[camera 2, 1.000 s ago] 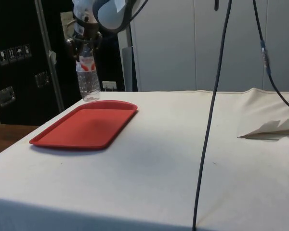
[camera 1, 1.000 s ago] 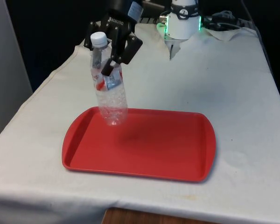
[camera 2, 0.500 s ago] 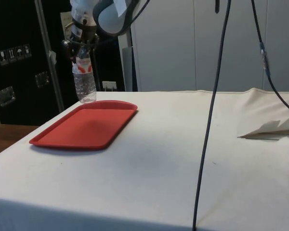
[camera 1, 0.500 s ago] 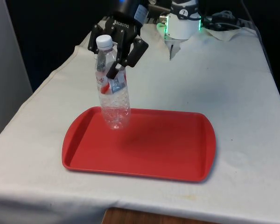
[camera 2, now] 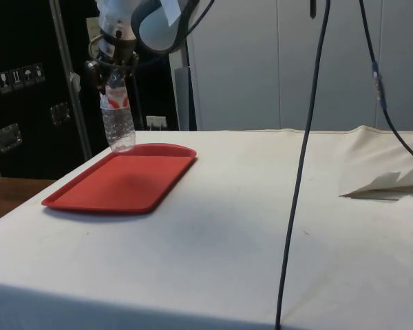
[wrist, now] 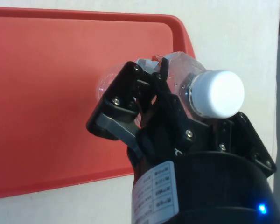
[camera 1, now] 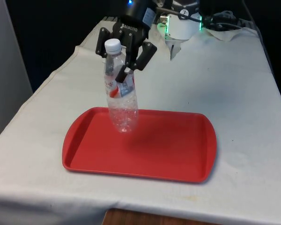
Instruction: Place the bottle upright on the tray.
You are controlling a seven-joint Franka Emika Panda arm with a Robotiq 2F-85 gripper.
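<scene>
We are watching the claw (camera 1: 123, 61), clamped on the bottle (camera 1: 121, 101) just below its white cap, carrying it further in over the tray (camera 1: 178, 161). Hanging nearly upright beneath the claw, the bottle's base is now sitting lower, but still well above the tray; set-down doesn't look imminent.

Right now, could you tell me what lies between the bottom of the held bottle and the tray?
Nothing: in the side view the bottle, held in the gripper, hangs over the red tray with nothing beneath it.

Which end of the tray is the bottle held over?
The bottle, gripped by the tool, hangs over the tray's end at the front view's left, near its far edge.
</scene>
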